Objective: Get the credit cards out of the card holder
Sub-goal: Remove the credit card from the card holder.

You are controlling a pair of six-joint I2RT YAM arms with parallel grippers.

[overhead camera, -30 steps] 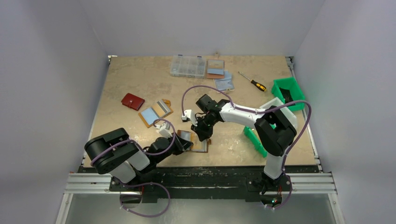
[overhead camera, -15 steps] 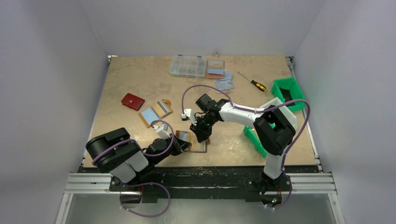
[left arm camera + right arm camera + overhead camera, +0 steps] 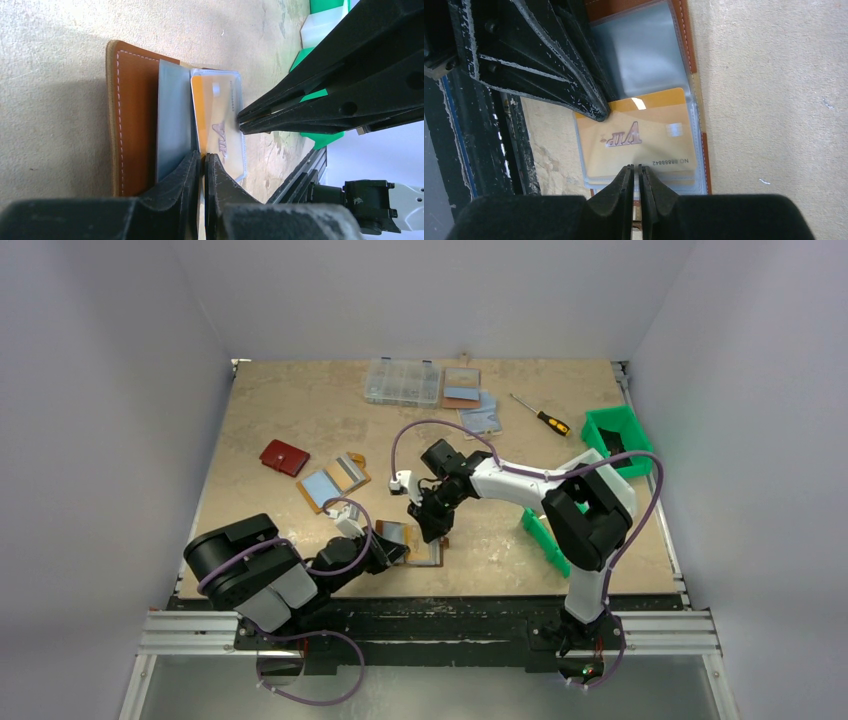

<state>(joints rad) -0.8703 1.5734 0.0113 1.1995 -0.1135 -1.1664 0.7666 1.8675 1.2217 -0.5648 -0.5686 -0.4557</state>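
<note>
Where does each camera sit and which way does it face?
Top external: above, behind the bases, looking down on the table; both arms, left hand and right hand at the card holder.
Left wrist: on that arm, faces the gold card past its own fingers.
Right wrist: faces it from another edge, own fingers low.
Wrist views share the gold card.

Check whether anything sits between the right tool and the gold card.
Yes. The gold card lies inside a clear sleeve of the brown holder, so plastic covers it. The right tool reaches the sleeve's edge; the left tool sits at the opposite edge.
</note>
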